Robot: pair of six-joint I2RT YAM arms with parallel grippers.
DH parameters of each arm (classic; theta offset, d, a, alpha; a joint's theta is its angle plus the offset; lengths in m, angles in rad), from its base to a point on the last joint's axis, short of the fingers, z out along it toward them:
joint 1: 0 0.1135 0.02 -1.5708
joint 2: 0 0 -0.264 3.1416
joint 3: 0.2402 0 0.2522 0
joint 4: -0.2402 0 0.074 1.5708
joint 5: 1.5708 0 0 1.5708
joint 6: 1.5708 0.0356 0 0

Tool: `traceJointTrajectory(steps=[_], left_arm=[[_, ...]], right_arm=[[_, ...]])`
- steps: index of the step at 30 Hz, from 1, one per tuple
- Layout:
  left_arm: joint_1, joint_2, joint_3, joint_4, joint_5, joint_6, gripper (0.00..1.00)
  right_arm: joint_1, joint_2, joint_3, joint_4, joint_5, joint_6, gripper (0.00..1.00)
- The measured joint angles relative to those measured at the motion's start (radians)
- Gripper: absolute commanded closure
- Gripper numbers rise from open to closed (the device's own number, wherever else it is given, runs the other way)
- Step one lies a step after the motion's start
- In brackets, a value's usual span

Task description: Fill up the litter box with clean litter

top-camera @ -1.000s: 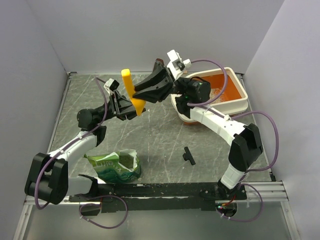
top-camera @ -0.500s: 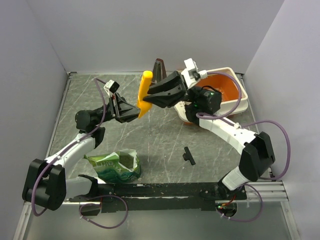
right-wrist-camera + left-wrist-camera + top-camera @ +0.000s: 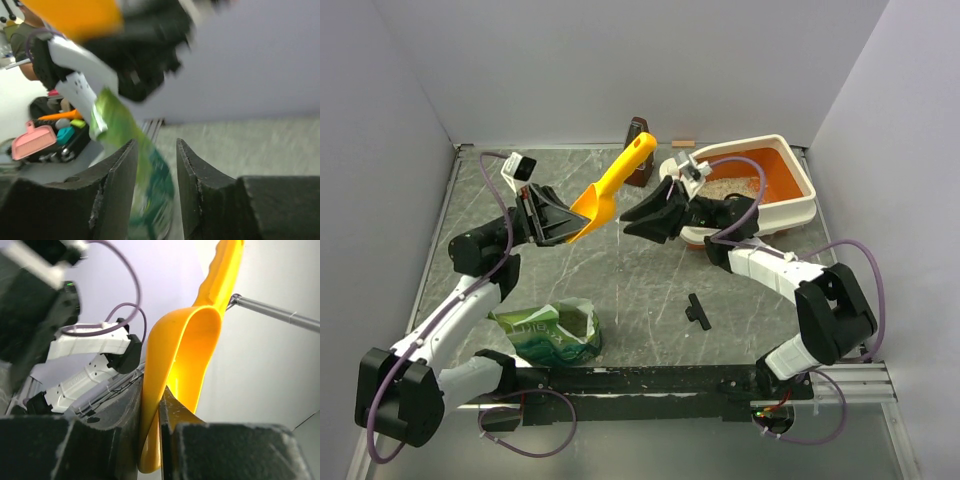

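The yellow scoop (image 3: 613, 183) hangs above the middle of the table, bowl low on the left and handle slanting up to the right. My left gripper (image 3: 576, 227) is shut on the bowl's thin edge; in the left wrist view the scoop (image 3: 185, 350) is pinched between the pads of the left gripper (image 3: 151, 396). Just right of the scoop, my right gripper (image 3: 638, 220) is open and holds nothing; in its own view the right gripper (image 3: 156, 145) frames only the blurred green bag (image 3: 155, 185). The litter box (image 3: 800, 212) sits at the back right with clean litter (image 3: 728, 186) in its left end.
A crinkly green bag (image 3: 550, 335) stands open near the front left, close to the left arm's base. A small black part (image 3: 697, 312) lies on the table right of centre. A dark brown object (image 3: 638, 137) and a small wooden piece (image 3: 683, 143) stand by the back wall.
My right gripper has let go of the scoop and drawn back to the right. The left gripper has closed on the bowl and shifted left; the handle tipped over to the right.
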Motion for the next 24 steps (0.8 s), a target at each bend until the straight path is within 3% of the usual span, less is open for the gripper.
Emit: traceJointTrajectory(steps=[8,10,15,18,24], left_arm=[[-0.001,-0.011,0.061,-0.029,-0.006,0.113,0.99],[0.000,-0.026,0.097,-0.110,0.005,0.189,0.99],[0.002,-0.097,0.258,-0.589,0.017,0.578,0.99],[0.004,-0.126,0.343,-0.868,-0.003,0.825,0.99],[0.008,-0.153,0.368,-1.235,-0.074,1.156,0.99]], right_arm=[[-0.105,0.015,-0.131,-0.044,-0.081,0.025,0.41],[-0.135,0.018,-0.155,-0.044,-0.084,0.035,0.38],[-0.207,0.065,-0.154,-0.068,-0.082,0.018,0.36],[-0.214,0.072,-0.124,-0.243,-0.061,-0.071,0.32],[-0.209,0.075,0.071,-0.784,0.117,-0.339,0.28]])
